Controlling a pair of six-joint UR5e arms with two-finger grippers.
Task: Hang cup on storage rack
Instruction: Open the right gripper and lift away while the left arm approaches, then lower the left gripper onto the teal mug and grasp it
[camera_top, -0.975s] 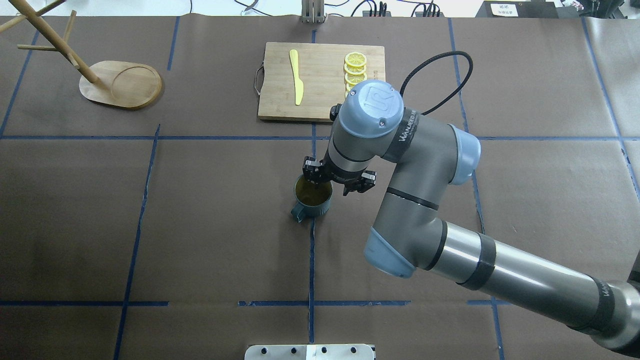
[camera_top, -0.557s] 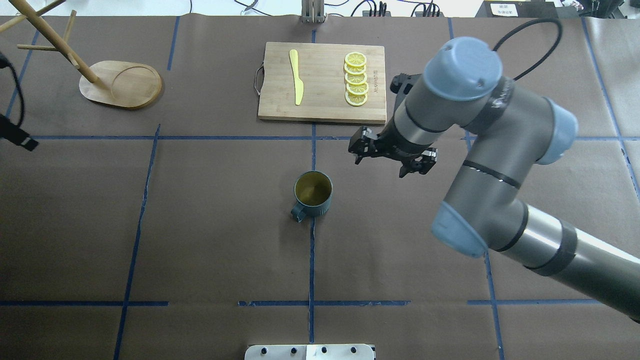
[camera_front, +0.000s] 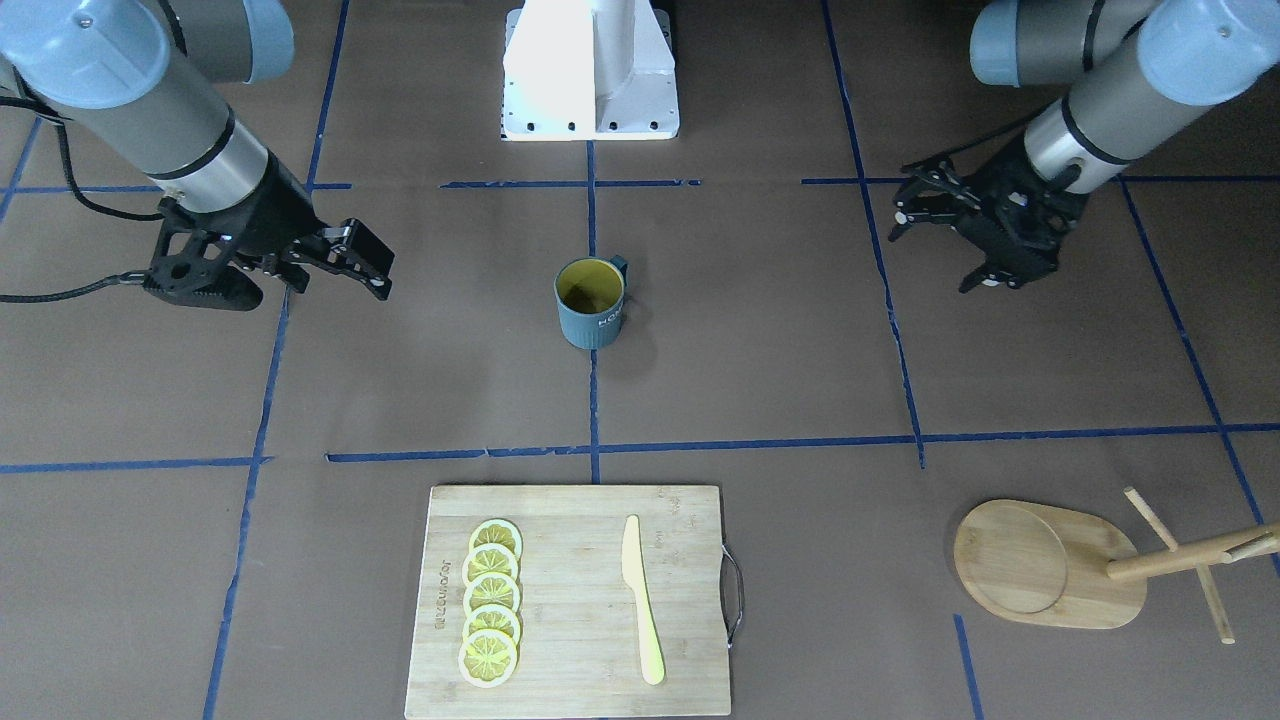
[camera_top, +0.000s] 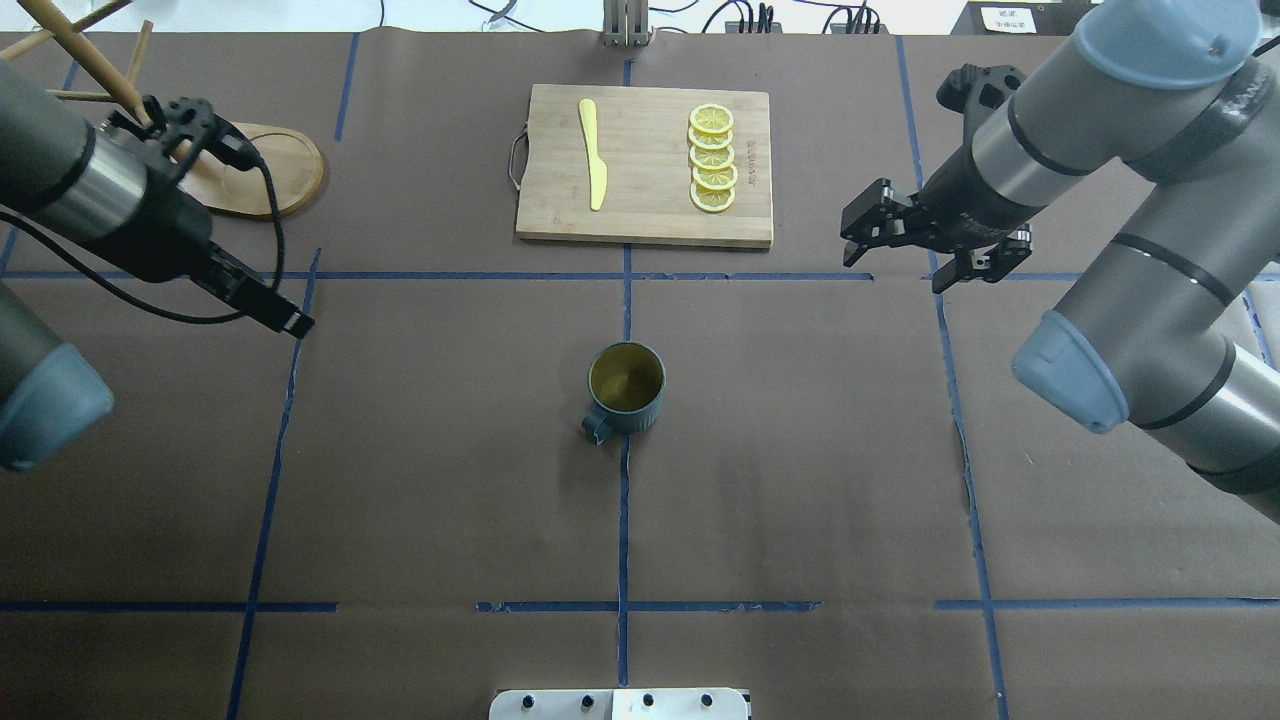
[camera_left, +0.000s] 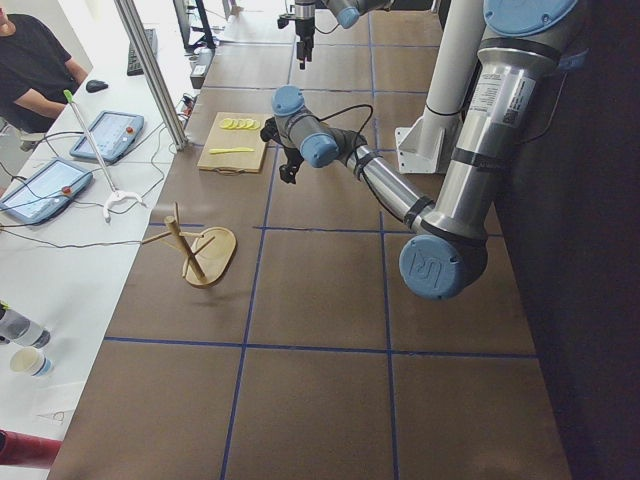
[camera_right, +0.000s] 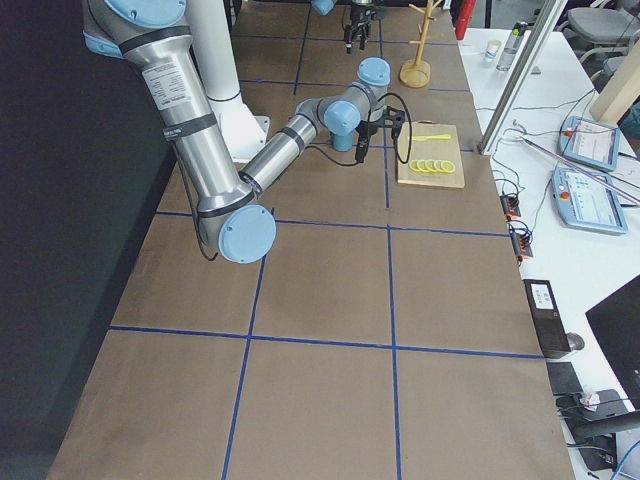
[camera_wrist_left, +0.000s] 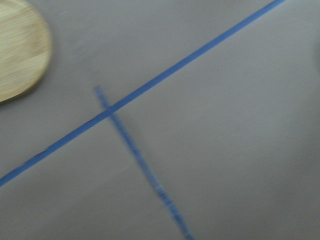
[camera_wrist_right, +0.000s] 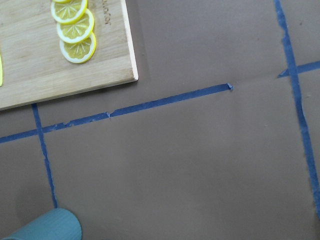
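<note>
The cup (camera_top: 626, 385) stands upright mid-table with nothing holding it, handle toward the robot; it also shows in the front view (camera_front: 590, 300), and its rim shows in the right wrist view (camera_wrist_right: 45, 226). The storage rack (camera_top: 262, 172) stands at the far left, partly behind my left arm; it also shows in the front view (camera_front: 1040, 565) and its base edge in the left wrist view (camera_wrist_left: 20, 55). My left gripper (camera_front: 937, 248) is open and empty, between rack and cup. My right gripper (camera_top: 895, 270) is open and empty, right of the cutting board, well away from the cup.
A bamboo cutting board (camera_top: 640, 200) lies at the far centre with several lemon slices (camera_top: 712, 160) and a yellow knife (camera_top: 592, 155). Blue tape lines cross the brown table cover. The robot base (camera_front: 590, 70) stands at the near edge. An operator (camera_left: 30, 60) sits beyond the table.
My right gripper has left the cup's rim and drawn back to the right and far side. My left arm has come in from the left. The cup has not moved.
</note>
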